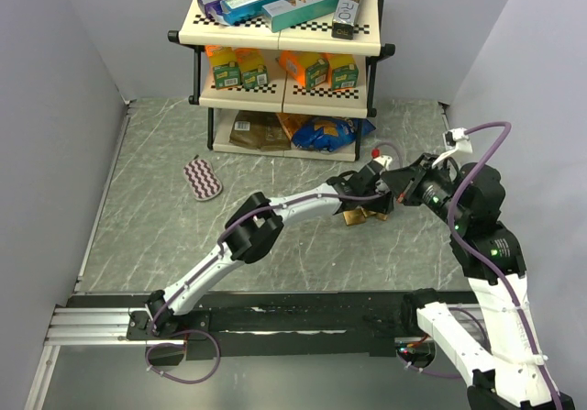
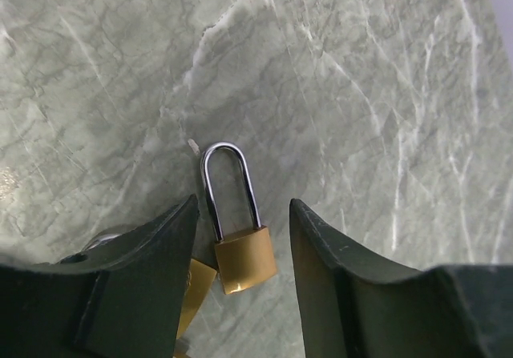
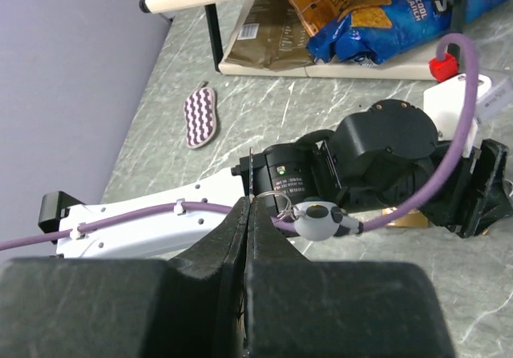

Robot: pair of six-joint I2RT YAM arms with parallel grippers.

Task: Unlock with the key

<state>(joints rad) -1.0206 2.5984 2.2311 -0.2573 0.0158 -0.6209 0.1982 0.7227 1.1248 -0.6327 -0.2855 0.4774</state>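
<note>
On the left side of the grey table [image 1: 147,227] lies a small stripy pouch [image 1: 203,178], all by itself. At the back, in the middle, stands a shelf [image 1: 275,39] with boxes [image 1: 266,2] on top and snack bags [image 1: 321,135] at the bottom.

On the right side of the table, the left claw [image 2: 243,206] hangs over the padlock [image 2: 244,259]. Its two dark fingers [image 2: 136,286] are apart, one on each side of the gold lock body, and they do not touch it. The padlock lies flat on the table with its silver loop pointing away from the claw. Another gold piece [image 2: 196,290] peeks out from under one finger.

Just to the right, the right claw [image 3: 247,210] is squeezed tight on a thin bit of metal that looks like the key [image 3: 251,166].
</note>
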